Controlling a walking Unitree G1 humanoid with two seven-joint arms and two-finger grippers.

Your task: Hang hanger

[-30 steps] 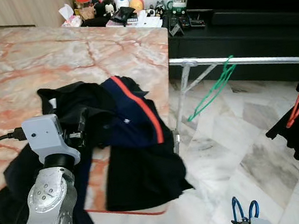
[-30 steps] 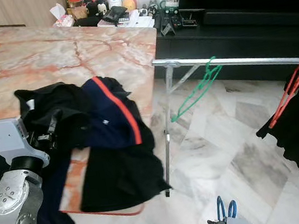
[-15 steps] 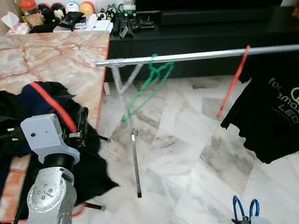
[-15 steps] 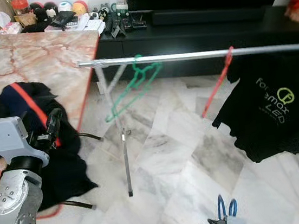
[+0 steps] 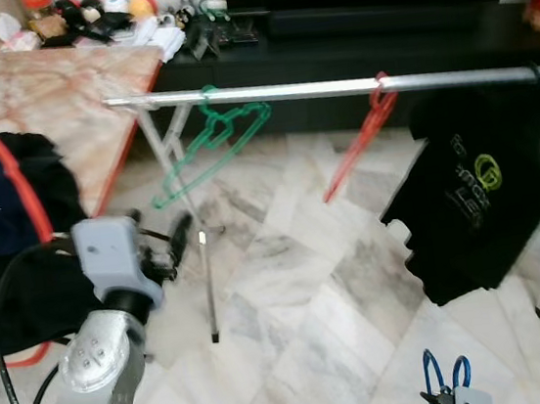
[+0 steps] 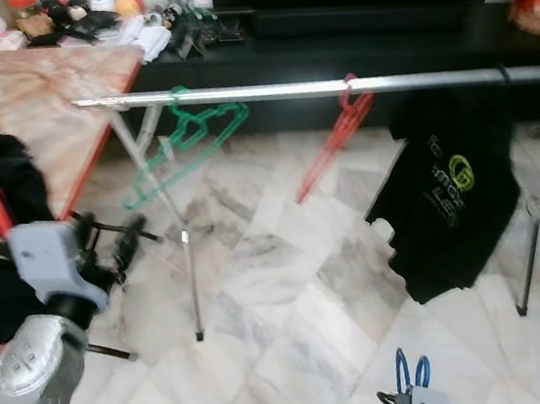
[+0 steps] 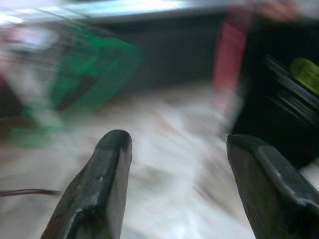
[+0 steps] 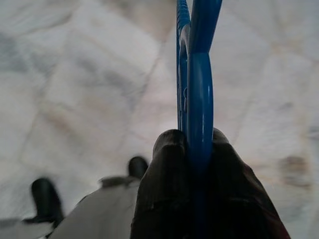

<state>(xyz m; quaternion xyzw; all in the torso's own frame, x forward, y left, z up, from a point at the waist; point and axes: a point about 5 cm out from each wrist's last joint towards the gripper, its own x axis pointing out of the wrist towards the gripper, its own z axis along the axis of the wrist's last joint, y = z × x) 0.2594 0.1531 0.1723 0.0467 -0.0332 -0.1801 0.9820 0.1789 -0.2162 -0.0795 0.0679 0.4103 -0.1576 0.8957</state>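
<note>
Blue hanger low in my right hand

My right hand (image 8: 192,149) is clamped on the blue hanger (image 5: 441,378) at 5 o'clock; my left hand (image 7: 174,149), fingers apart, faces the rail (image 5: 335,88).

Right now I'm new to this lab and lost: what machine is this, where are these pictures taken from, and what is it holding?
It is a walking humanoid robot. Two pictures come from cameras in its head, looking down at a marble floor and a clothes rail. The rail carries a green hanger, a red hanger and a black T-shirt. The other two come from its wrists. The left gripper is open and empty. The right gripper is shut on a blue hanger, low at its right side.
</note>
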